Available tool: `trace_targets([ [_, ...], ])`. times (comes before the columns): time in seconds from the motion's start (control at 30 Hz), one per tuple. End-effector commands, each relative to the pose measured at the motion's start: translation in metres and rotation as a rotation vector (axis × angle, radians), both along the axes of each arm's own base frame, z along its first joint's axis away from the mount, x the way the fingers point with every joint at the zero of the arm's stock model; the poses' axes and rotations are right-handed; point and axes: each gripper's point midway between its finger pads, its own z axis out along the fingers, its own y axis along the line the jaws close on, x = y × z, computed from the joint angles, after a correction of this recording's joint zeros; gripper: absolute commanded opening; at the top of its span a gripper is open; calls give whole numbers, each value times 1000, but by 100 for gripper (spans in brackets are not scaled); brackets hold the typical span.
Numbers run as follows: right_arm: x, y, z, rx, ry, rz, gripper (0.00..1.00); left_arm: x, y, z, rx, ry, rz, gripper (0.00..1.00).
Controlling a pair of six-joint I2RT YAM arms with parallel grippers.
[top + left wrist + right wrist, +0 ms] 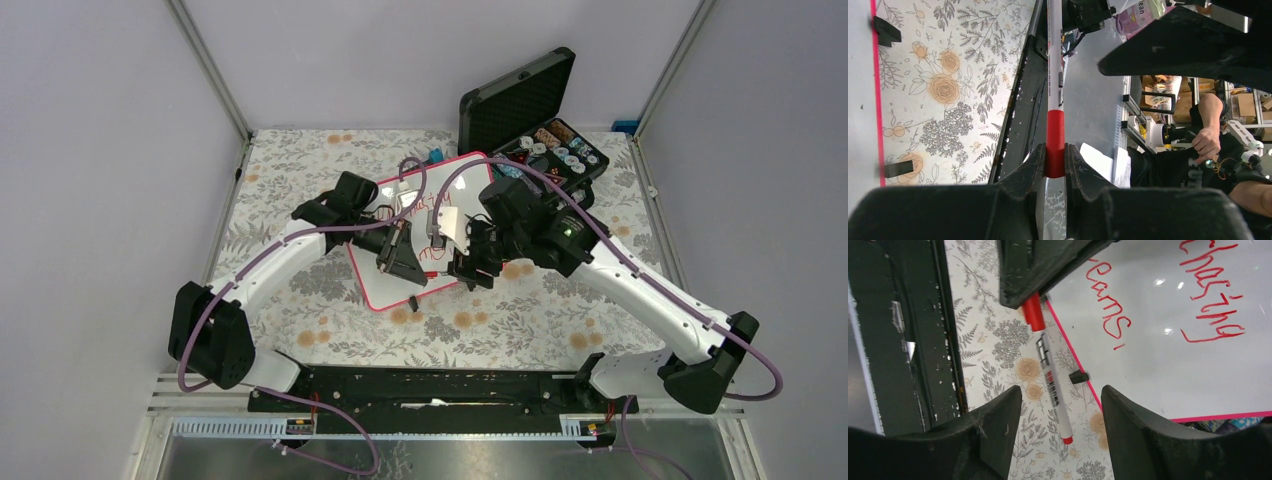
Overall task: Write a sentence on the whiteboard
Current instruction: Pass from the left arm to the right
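The board (pixel 388 290) lies flat on the flowered cloth (pixel 985 335), tilted a little out of square with the table. The sentence (pixel 1218 315) is on it in red, two lines of handwriting. From the right wrist I can read "chasing" and the tail "reams." with its full stop; the rest is cut off or hidden by the arms.

The left gripper (pixel 1054 162) is clamped narrow on the red end of a marker (pixel 1050 380). Its white barrel sticks out over the board, just inside the near edge and beside one of its black feet (pixel 1078 376).

The right gripper (pixel 1060 407) hangs close by, over that same edge. Its jaws stand wide and hold nothing. The marker's free end sits in the gap between them as that camera sees it, though I can't tell from here whether either finger touches it.

Beyond the board's far right corner a black case (pixel 520 100) stands open.
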Motion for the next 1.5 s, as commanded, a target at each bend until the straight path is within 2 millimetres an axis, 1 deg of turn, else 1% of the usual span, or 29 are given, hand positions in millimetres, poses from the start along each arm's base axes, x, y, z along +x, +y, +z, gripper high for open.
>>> trace_targets([
  [0.0, 15, 6, 17, -5, -92, -24, 66, -3, -5, 23, -63, -28, -34, 0],
  [0.07, 7, 12, 11, -22, -79, 9, 65, -4, -6, 23, -68, -20, -41, 0],
  [0.13, 3, 14, 2, -52, -81, 27, 64, -4, -6, 21, -65, -22, -44, 0],
  [0.23, -2, 16, -4, -65, -61, 48, 64, -5, -6, 20, -65, -19, -46, 0],
  [0.47, 2, 18, -17, -107, -81, 58, 60, -8, -6, 26, -83, -25, -59, 0],
  [0.5, 2, 19, -17, -109, -84, 58, 58, -9, -5, 25, -81, -25, -58, 0],
  [0.6, 3, 20, -17, -112, -94, 59, 48, -11, -5, 25, -82, -25, -59, 0],
  [0.63, 3, 19, -17, -114, -98, 60, 44, -11, -4, 25, -83, -28, -60, 0],
  [0.67, 3, 19, -18, -118, -101, 59, 37, -11, -5, 25, -83, -28, -60, 0],
  [0.7, 3, 20, -18, -120, -104, 60, 30, -11, -5, 24, -83, -28, -61, 2],
  [0.87, 2, 17, -18, -125, -110, 54, 1, -9, -5, 26, -84, -49, -58, 25],
  [1.0, 0, 13, -19, -127, -104, 51, 0, -8, -4, 28, -86, -80, -47, 31],
  [1.07, -2, 12, -19, -124, -99, 51, 0, -10, -4, 31, -102, -96, -57, 29],
  [1.1, -3, 11, -18, -123, -98, 47, 0, -9, -4, 32, -101, -100, -53, 33],
  [1.17, -2, 9, -18, -124, -99, 34, 0, -6, -3, 32, -92, -108, -38, 49],
  [1.2, -2, 7, -20, -126, -99, 28, 0, -2, -1, 32, -87, -117, -22, 56],
  [1.27, -3, 3, -24, -135, -92, 9, 0, 9, 3, 34, -77, -141, 24, 63],
  [1.37, 0, -5, -29, -119, -65, -40, 0, 28, 16, 41, -78, -173, 113, 70],
  [1.4, 4, -9, -31, -111, -47, -72, 0, 35, 20, 45, -78, -198, 148, 71],
  [1.47, 19, -23, -34, -89, 6, -161, 0, 49, 30, 53, -76, -234, 216, 73],
])
